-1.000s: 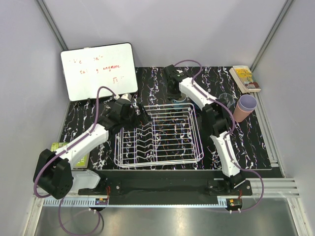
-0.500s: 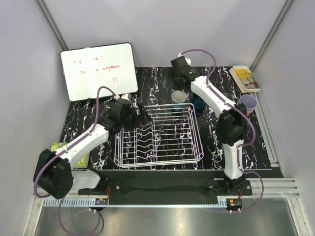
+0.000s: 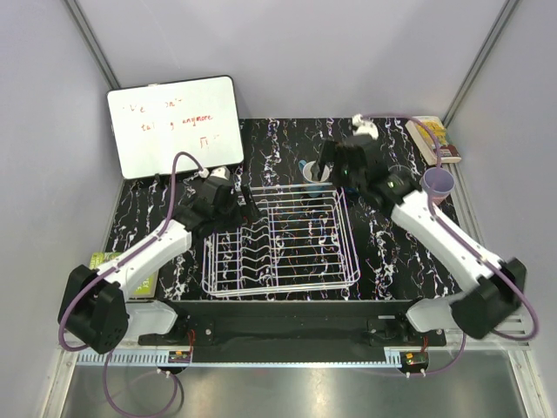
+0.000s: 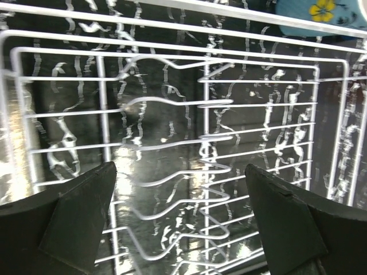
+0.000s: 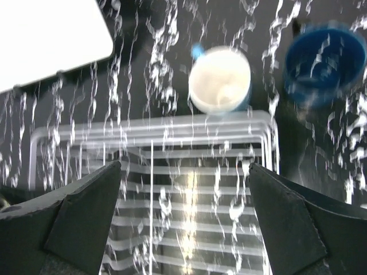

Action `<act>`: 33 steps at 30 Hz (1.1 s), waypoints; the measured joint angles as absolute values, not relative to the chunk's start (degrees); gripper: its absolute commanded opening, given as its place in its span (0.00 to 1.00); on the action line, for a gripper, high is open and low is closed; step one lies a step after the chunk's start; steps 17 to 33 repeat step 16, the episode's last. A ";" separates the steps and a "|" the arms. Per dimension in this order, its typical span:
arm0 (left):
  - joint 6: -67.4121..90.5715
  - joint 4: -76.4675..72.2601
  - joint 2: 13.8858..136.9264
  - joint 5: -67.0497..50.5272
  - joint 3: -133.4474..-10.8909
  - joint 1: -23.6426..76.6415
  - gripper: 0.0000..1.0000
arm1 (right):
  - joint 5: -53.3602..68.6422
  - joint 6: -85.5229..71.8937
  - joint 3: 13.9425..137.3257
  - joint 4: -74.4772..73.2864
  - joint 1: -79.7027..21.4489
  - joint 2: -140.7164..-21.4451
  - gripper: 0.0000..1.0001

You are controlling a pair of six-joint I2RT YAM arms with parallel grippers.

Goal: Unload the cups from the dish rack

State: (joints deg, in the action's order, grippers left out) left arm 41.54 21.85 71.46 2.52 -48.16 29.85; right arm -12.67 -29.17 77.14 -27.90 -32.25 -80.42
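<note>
The white wire dish rack (image 3: 280,261) sits mid-table, and I see no cup inside it. A light teal-blue cup (image 3: 315,171) (image 5: 221,80) stands upright just behind the rack's back edge. A dark blue cup (image 5: 324,57) stands to its right, hidden by my right arm in the top view. A clear glass (image 3: 400,174) and a lavender cup (image 3: 437,185) stand at the back right. My right gripper (image 3: 335,172) (image 5: 184,166) hangs open and empty over the rack's back edge (image 5: 172,134). My left gripper (image 3: 245,205) (image 4: 179,169) is open over the rack's wires (image 4: 172,143) at its back left corner.
A whiteboard (image 3: 174,126) (image 5: 46,34) leans at the back left. A book (image 3: 432,139) lies in the back right corner and a green packet (image 3: 109,261) lies at the left edge. A light blue thing with a yellow flower (image 4: 321,11) shows beyond the rack.
My right gripper opened and let go of the light teal-blue cup behind the rack, then the arm swung back toward the right. The left arm has stayed still.
</note>
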 measured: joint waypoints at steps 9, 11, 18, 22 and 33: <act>38.83 25.39 64.73 17.17 -48.27 44.25 0.99 | -25.63 -29.69 54.61 -25.06 -56.01 -56.14 1.00; 38.85 26.37 63.66 20.38 -48.27 48.64 0.99 | -34.54 -31.33 52.66 -26.63 -65.28 -54.26 1.00; 40.53 27.92 60.62 26.04 -46.11 53.91 0.99 | -45.71 -36.73 52.38 -32.12 -80.25 -56.40 1.00; 40.53 27.92 60.62 26.04 -46.11 53.91 0.99 | -45.71 -36.73 52.38 -32.12 -80.25 -56.40 1.00; 40.53 27.92 60.62 26.04 -46.11 53.91 0.99 | -45.71 -36.73 52.38 -32.12 -80.25 -56.40 1.00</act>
